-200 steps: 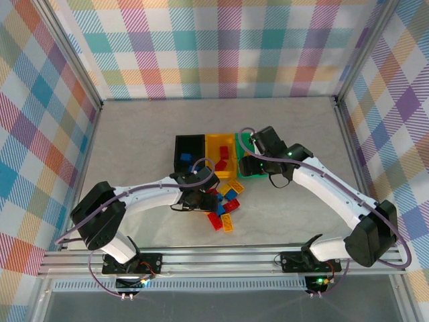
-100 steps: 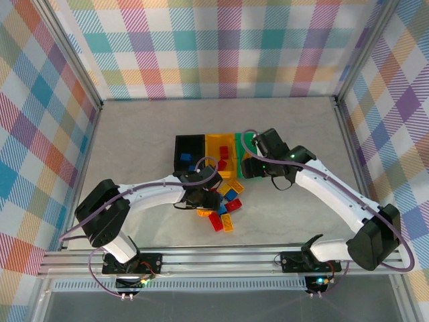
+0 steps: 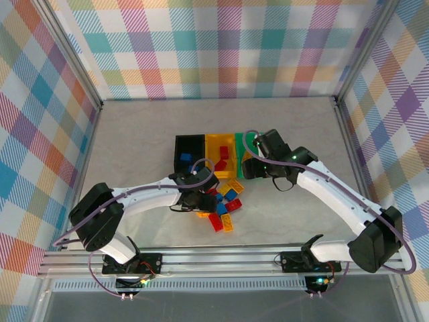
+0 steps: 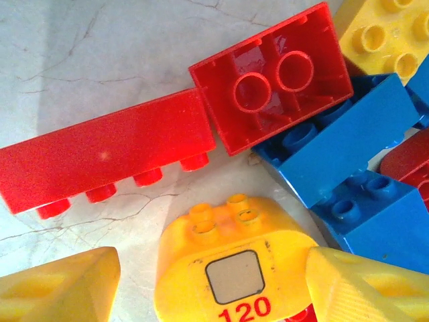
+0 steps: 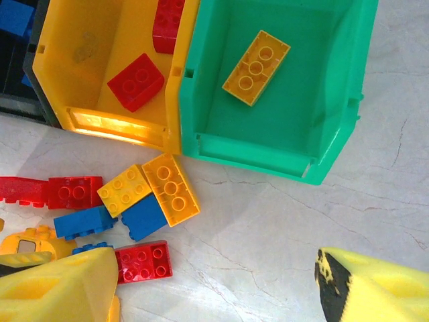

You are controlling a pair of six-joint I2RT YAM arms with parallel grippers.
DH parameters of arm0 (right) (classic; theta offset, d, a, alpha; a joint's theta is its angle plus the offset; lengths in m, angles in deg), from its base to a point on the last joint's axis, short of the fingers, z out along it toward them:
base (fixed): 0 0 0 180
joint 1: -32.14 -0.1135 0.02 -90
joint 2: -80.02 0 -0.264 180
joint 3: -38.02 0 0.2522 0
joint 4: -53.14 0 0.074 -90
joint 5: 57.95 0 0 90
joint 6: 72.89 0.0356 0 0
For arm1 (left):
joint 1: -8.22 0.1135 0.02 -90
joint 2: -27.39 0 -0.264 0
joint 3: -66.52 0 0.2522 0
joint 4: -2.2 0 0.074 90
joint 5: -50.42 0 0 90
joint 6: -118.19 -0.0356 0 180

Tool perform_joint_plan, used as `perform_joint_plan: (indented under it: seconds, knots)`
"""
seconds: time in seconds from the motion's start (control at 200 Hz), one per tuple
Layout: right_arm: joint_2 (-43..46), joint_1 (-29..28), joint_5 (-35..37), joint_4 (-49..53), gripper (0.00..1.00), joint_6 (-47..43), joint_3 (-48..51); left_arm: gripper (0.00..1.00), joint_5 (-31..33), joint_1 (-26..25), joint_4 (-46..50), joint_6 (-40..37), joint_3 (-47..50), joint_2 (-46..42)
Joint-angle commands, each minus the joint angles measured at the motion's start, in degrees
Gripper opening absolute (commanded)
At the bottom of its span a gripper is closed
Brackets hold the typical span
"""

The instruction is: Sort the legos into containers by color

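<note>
**Left claw** (image 4: 214,285): low over the loose legos (image 3: 226,204) on the marbled tabletop (image 3: 134,147).
- Its yellow fingers (image 4: 57,288) stand apart.
- A rounded yellow lego (image 4: 234,261) lies between them. One finger stands clear of it. The other is at its edge, and we cannot tell whether it touches. We enter no grip.

**Writing:** on that rounded piece we read "120" in red, under a grey square.

**Left wrist view, just beyond the rounded piece:**
- One long red lego (image 4: 107,161), lying on its side.
- One red lego (image 4: 271,87), hollow side up and touching the long one's end.
- At least two blue pieces beside them, overlapping.
- One studded yellow piece cut off at the corner, and a red corner cut off at the edge.

**Right wrist view, loose on the tabletop:**
- Three red, one cut by the frame edge.
- Two flat yellow, side by side.
- Two blue, with a sliver of a third behind a finger.
- The near end of the pile is too small for us to count from above.

**Right claw** (image 5: 218,282): its fingers are wide apart over bare tabletop just in front of the green container (image 5: 335,100), with nothing between them.

**Farthest, three containers in a row, sides touching:**
- Black container (image 3: 190,142), on the left: blue inside, number unclear.
- Yellow container (image 5: 74,40), in the middle: two red legos, one cut off by the frame.
- Green container, on the right: one yellow lego (image 5: 257,67), lying flat.
</note>
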Motion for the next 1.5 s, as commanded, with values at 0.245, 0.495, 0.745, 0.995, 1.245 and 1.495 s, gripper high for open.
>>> perform_joint_plan:
  seconds: [0.245,0.495,0.745,0.995,1.245,1.495]
  knots:
    - [2.01,0.22,0.39,1.43,0.78,0.79,0.39,0.76,-0.8,-1.76,1.18,0.88,0.96,-2.11]
    - [2.49,0.25,0.53,1.56,0.78,0.97,0.91,0.76,-0.24,-2.68,1.33,1.14,0.61,-0.54]
    - [3.24,0.22,0.92,1.9,0.78,0.88,1.07,0.74,-0.77,-2.76,0.89,0.9,0.33,0.98]
    - [3.33,0.22,0.93,2.03,0.78,0.94,1.21,0.75,-1.38,-3.37,0.45,0.62,0.01,1.62]
    - [3.5,0.22,1.01,2.18,0.78,0.97,1.27,0.76,-1.26,-3.8,0.44,0.53,-0.48,1.89]
    - [3.42,0.24,1.01,2.09,0.78,1.04,1.28,0.74,-0.93,-3.93,0.77,0.44,-0.68,2.31]
